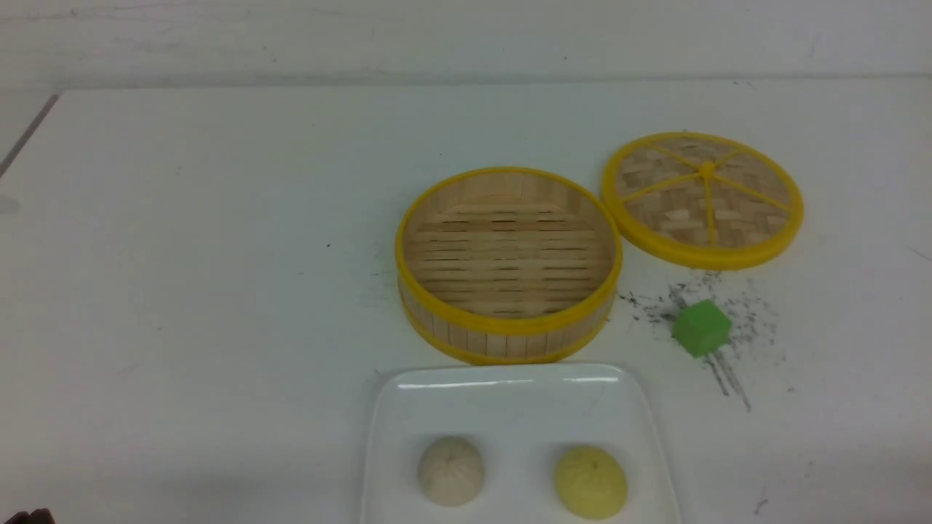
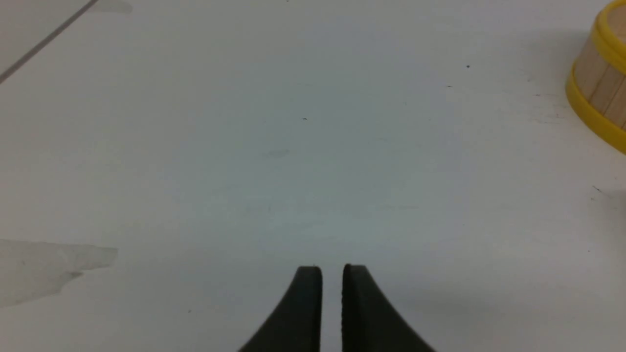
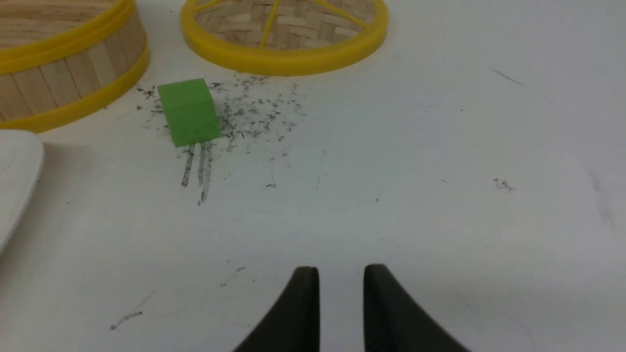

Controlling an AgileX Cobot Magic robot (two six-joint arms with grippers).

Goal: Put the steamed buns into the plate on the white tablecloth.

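Note:
The off-white steamed bun [image 1: 451,470] and the pale yellow steamed bun [image 1: 590,482] sit side by side in the glossy white plate [image 1: 510,393] at the front of the white tablecloth [image 1: 218,255]. My left gripper [image 2: 331,269] hovers over bare cloth left of the basket, its jaws together with a thin gap and nothing between them. My right gripper [image 3: 341,270] hovers over speckled cloth to the right of the plate, whose edge [image 3: 17,171] shows in the right wrist view. Its jaws are nearly together and empty. Neither gripper touches a bun.
An empty round bamboo steamer basket [image 1: 507,320] stands just behind the plate; its wall also shows in the left wrist view [image 2: 599,88]. Its woven yellow-rimmed lid [image 1: 703,196] lies to the basket's right. A green cube [image 1: 701,327] sits among dark specks in front of the lid.

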